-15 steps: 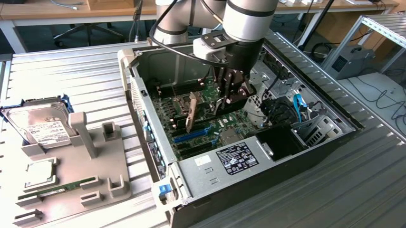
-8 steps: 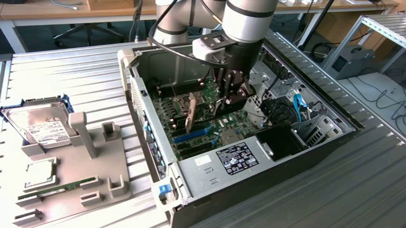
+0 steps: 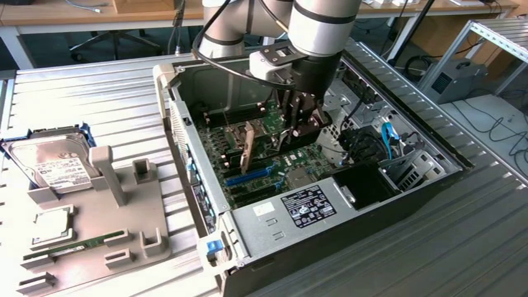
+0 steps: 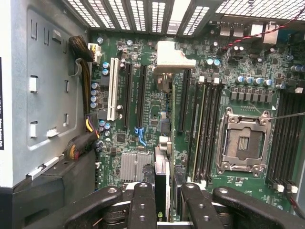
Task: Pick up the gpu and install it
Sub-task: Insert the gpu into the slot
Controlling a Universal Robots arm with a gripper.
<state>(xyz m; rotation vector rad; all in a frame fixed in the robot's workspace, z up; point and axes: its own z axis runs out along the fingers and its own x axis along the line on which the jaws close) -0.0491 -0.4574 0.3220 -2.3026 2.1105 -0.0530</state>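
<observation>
Case walls (image 3: 191, 133) hem the motherboard (image 4: 157, 102); cables (image 3: 363, 145) (black) crowd one side.

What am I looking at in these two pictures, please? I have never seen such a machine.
A robot arm reaches into an open computer case that lies on a metal table. One picture comes from a camera off the arm. The other comes from a camera on its wrist, looking at the green motherboard. At the arm's end is a claw. Its black fingers appear to grip a thin black card, the gpu, seen edge-on over the board. On the exterior view's left, a grey tray holds a hard drive and a memory stick.
</observation>
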